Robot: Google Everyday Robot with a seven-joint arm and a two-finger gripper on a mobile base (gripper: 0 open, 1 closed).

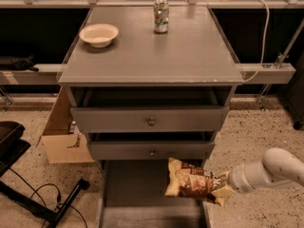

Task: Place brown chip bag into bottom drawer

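The claw (227,188) is gripping the chip bag (194,183) by its right end. It is holding the bag above the right side of the open bottom drawer (137,189).

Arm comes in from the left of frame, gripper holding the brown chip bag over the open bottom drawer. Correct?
Wrong side: the camera view shows the arm coming in from the right of frame. The rest stands: the gripper holds the brown chip bag over the open bottom drawer.

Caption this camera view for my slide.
Claw at lower right holds crinkly brown chip bag over the open grey bottom drawer.
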